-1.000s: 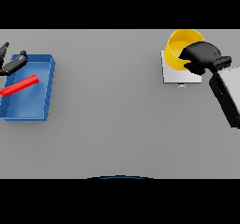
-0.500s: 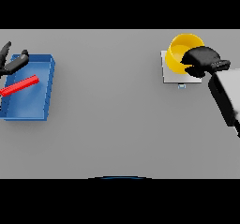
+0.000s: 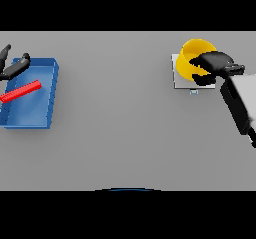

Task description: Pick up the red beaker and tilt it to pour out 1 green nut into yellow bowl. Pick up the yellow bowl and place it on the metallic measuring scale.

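While the yellow bowl (image 3: pixel 192 58) is seen on the metallic measuring scale (image 3: pixel 181 79), its near rim is gripped by the right hand (image 3: pixel 216 63) with curled fingers. Far left of the scale, the left hand (image 3: pixel 12 67) is held open over the blue tray (image 3: pixel 51 90), beside the red beaker (image 3: pixel 21 91).

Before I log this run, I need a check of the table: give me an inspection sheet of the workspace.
Surface: grey table, flat.
Job's things: yellow bowl tilted over the metallic measuring scale; red beaker lying in the blue tray. Green nut: nothing seen.
Clutter: nothing seen.
Hands: right hand curled on the bowl's rim; left hand at the tray's far left corner, fingers relaxed, holding nothing.
Cables: nothing seen.
Surroundings: nothing seen.
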Robot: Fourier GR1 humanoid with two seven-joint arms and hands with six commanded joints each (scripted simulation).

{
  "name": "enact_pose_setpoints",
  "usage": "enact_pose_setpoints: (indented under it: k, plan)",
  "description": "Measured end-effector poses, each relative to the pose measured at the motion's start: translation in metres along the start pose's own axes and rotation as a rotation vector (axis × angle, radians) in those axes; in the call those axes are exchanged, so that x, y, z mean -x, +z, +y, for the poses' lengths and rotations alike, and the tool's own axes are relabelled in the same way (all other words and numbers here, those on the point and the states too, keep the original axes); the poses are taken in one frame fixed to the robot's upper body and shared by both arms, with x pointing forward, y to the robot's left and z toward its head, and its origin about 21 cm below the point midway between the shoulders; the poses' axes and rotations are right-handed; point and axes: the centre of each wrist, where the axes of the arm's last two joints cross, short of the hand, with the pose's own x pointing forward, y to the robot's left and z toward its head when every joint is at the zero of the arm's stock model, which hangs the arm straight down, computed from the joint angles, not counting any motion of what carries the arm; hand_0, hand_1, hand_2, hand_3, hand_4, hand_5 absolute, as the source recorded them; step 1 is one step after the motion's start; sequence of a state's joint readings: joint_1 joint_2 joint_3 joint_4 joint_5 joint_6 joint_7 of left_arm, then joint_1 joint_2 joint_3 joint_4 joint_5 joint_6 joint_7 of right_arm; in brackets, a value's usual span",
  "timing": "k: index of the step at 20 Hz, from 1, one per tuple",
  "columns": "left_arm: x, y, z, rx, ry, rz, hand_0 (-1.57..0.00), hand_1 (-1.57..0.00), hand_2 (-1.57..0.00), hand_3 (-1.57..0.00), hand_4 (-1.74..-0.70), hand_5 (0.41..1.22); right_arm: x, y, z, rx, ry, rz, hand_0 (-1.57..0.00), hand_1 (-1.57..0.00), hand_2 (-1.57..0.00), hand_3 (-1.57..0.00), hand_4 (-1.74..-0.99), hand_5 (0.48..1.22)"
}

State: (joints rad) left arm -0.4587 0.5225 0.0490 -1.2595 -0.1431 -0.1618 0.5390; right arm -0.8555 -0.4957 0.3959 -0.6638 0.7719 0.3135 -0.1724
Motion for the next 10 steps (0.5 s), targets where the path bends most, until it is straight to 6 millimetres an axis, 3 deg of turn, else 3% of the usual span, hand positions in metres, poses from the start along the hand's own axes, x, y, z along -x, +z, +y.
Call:
enact_pose_setpoints:
  k: [4,10]
  plan:
    - [-0.0020,-0.0023,-0.0013,-0.004,-0.005,0.004,0.00,0.00,0.00,0.00,-0.83,0.750,0.0029,0.0003,0.0009,-0.009,0.002,0.006,-0.25,-0.24,-0.19,-0.16,-1.448,0.824]
    - [0.0002,-0.0009,-0.0009,-0.005,-0.005,0.008,0.00,0.00,0.00,0.00,-0.83,0.760,0.0017,0.0005,-0.0008,-0.049,0.026,0.022,-0.06,-0.06,-0.05,-0.04,-1.390,0.779]
